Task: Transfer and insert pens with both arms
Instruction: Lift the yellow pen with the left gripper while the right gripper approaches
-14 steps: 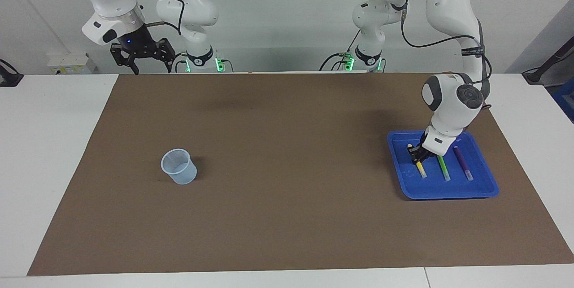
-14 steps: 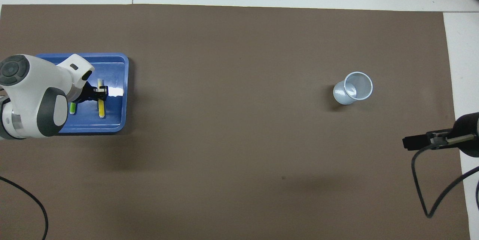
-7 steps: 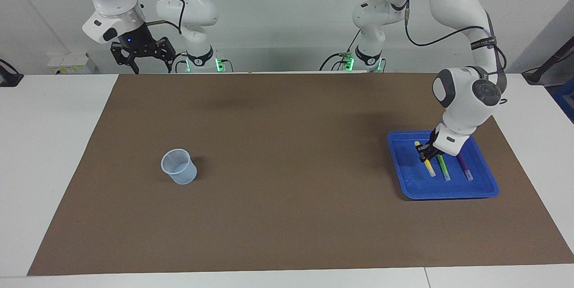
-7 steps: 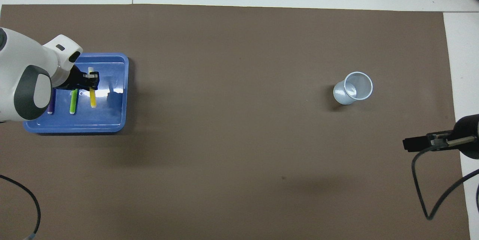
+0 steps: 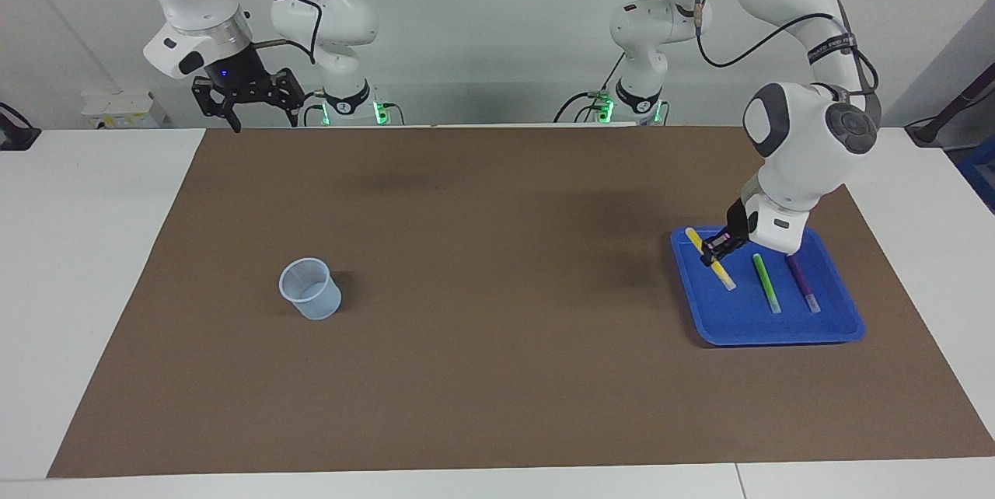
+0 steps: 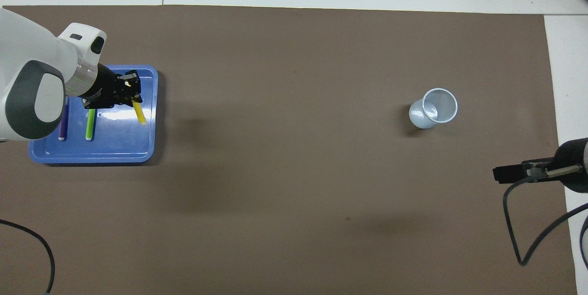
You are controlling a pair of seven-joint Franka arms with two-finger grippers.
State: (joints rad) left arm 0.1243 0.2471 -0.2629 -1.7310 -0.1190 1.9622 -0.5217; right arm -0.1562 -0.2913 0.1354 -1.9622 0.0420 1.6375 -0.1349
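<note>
The step in hand looks like the pick-up of the first pen. At the right of the facing view the left gripper has its jaws closed on the yellow pen, which hangs tilted in the air over the blue tray, its upper end over the tray's rim and its pale lower end pointing down into the tray. The green pen and the purple pen lie flat in the tray side by side, apart from each other and from the gripper.

In the upper left of the facing view the right gripper waits high over the brown mat near its side edge, jaws spread open and holding nothing. The pale cup stands upright on the brown mat, left of centre in that view and well apart from the tray.

My reading is that the next move calls for carrying the yellow pen toward the middle of the bench, with the right gripper coming to meet it there. The tilt matters: a free stretch of the pen must be offered so the second pair of jaws can close on it without fouling the first.
</note>
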